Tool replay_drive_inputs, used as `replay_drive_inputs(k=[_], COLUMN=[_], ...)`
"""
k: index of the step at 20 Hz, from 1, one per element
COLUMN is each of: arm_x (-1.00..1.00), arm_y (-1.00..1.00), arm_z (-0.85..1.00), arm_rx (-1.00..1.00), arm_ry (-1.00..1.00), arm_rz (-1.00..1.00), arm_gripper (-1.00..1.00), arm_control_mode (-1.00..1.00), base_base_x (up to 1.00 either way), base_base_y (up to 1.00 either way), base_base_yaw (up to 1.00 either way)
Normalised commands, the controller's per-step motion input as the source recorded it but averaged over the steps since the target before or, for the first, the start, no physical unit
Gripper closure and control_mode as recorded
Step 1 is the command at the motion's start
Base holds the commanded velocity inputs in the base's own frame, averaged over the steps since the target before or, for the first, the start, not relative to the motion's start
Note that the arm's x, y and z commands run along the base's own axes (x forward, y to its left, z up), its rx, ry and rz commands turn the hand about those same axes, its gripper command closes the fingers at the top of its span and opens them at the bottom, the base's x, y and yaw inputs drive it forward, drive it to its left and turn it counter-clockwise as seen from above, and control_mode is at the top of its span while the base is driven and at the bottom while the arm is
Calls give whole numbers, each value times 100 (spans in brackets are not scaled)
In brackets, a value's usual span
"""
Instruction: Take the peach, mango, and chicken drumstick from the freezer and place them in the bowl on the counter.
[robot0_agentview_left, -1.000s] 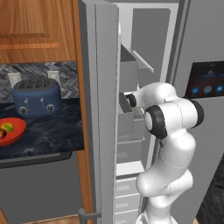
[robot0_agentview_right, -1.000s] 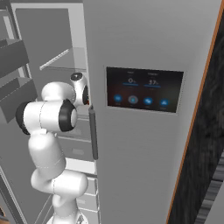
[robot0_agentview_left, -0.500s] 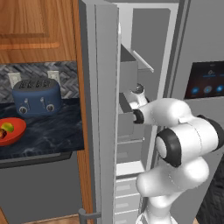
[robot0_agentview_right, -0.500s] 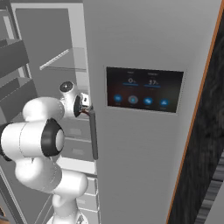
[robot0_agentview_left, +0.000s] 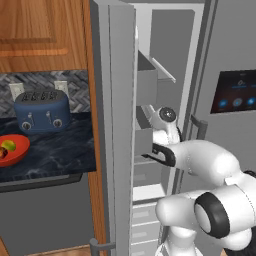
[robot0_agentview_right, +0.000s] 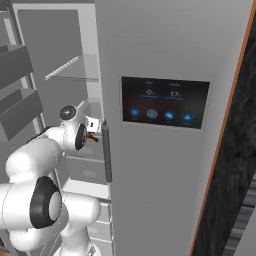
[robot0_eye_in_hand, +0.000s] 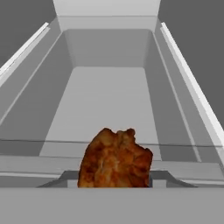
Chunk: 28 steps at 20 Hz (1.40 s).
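Observation:
My gripper (robot0_eye_in_hand: 112, 178) is shut on the chicken drumstick (robot0_eye_in_hand: 114, 157), a reddish-brown lump held between the two fingertips above a grey drawer (robot0_eye_in_hand: 109, 92) inside the freezer (robot0_agentview_left: 167, 55). In the right base view a bit of the drumstick (robot0_agentview_right: 93, 136) shows at the hand, just left of the fridge door handle. The red-orange bowl (robot0_agentview_left: 20, 152) sits on the dark counter (robot0_agentview_left: 60, 150) at the far left. The green-yellow mango (robot0_agentview_left: 8, 145) and the reddish peach (robot0_agentview_left: 2, 153) lie in it.
The open freezer door (robot0_agentview_left: 117, 125) stands between the arm and the counter. A blue toaster (robot0_agentview_left: 42, 110) is behind the bowl. The wider grey door with the screen (robot0_agentview_right: 165, 100) closes off the right side. Clear shelves and door bins (robot0_agentview_right: 20, 100) line the freezer.
The arm's elbow has swung down and toward the cameras, and the hand has also moved lower and back out toward them. The drumstick is still in the grip.

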Motion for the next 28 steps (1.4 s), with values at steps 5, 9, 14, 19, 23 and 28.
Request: replay_drive_inputs(k=[5, 9, 14, 19, 23, 28], arm_x=[-44, -51, -69, -73, -74, -70], arm_y=[1, 0, 0, 0, -7, -27], arm_z=[50, 56, 55, 57, 55, 49], arm_rx=[0, 0, 0, 0, 0, 0], arm_ry=[2, 8, 13, 15, 14, 12], arm_rz=[0, 0, 0, 0, 0, 0], arm_gripper=[100, 100, 100, 100, 100, 100], arm_control_mode=[-100, -100, -100, -100, -100, -100], base_base_x=[0, 0, 0, 0, 0, 0], base_base_y=[0, 0, 0, 0, 0, 0], base_base_yaw=[0, 0, 0, 0, 0, 0])
